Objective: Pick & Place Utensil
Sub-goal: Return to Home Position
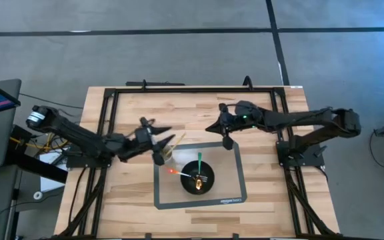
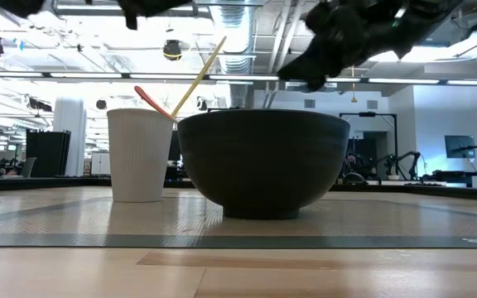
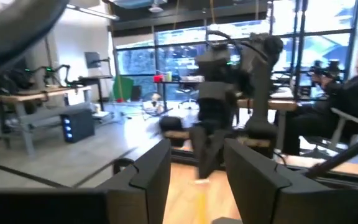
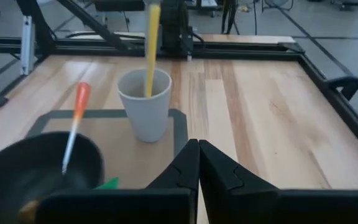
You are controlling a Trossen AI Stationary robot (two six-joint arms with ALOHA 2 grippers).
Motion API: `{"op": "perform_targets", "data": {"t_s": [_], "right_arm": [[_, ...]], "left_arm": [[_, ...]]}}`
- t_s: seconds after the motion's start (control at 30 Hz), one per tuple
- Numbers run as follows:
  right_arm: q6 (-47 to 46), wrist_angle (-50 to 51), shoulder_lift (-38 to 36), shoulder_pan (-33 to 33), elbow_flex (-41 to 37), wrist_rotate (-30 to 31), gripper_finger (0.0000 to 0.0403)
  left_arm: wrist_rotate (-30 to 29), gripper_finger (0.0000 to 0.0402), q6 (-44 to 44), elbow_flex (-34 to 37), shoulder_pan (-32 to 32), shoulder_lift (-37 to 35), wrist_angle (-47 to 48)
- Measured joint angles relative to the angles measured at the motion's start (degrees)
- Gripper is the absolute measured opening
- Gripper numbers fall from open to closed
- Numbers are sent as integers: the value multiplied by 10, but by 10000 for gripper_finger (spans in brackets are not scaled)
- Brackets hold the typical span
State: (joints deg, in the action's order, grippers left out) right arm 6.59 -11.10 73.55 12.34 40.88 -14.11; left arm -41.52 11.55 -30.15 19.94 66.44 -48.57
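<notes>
My right fingers (image 4: 185, 169) sit closest to the lens, pressed together and holding nothing. Past their tips the white cup (image 4: 144, 102) stands on the mat (image 4: 61, 114), with the black bowl (image 4: 36, 168) just beside it.

My left fingers (image 3: 148, 177) are spread and empty. They hang above the tabletop (image 1: 132, 200), just beside the cup on the side away from the bowl, so my left arm is the nearer one.

The straw (image 4: 152, 43) stands in the cup. Its long axis is tilted, with the top end leaning away from my left fingers toward my right arm's side. I judge my way home turns on that lean: if I lift and draw back to my own side, I should clip nothing.

The fork (image 4: 74, 127) rests in the bowl, its orange handle poking over the rim on the cup's side.

The cup is white and matte, and probably light enough to tip. The bowl is smooth, round and dark. The mat is clear with a dark border, on pale wood planks. Placing looks done.
</notes>
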Motion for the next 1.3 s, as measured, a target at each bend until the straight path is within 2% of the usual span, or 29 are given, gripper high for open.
{"op": "perform_targets", "data": {"t_s": [0.2, 0.3, 0.4, 0.53, 0.67, 0.77, 0.93, 1.13, 1.3], "right_arm": [[0, 114, -151, 0, 0, 5, 1], [0, 176, -235, 0, 0, 5, 1], [0, 255, -309, -1, -1, 5, 1], [16, 275, -394, -10, -54, 7, 1], [37, 271, -478, -4, -98, 19, 1], [39, 281, -545, 5, -119, 22, 1], [34, 294, -644, 10, -166, 14, 1], [30, 284, -734, 10, -211, 11, 1], [19, 278, -725, 9, -217, 6, 1]], "left_arm": [[-67, 137, 24, 0, 20, -155, 205], [-76, 123, 24, 0, 26, -228, 324], [-42, 105, 6, 0, 27, -288, 439], [35, 75, -75, 1, 17, -344, 551], [128, 35, -78, 32, -4, -377, 549], [167, 9, -79, 73, -33, -390, 517], [224, 12, -86, 143, -76, -406, 406], [234, 10, -72, 173, -107, -462, 408], [235, 7, -25, 194, -115, -538, 408]]}}
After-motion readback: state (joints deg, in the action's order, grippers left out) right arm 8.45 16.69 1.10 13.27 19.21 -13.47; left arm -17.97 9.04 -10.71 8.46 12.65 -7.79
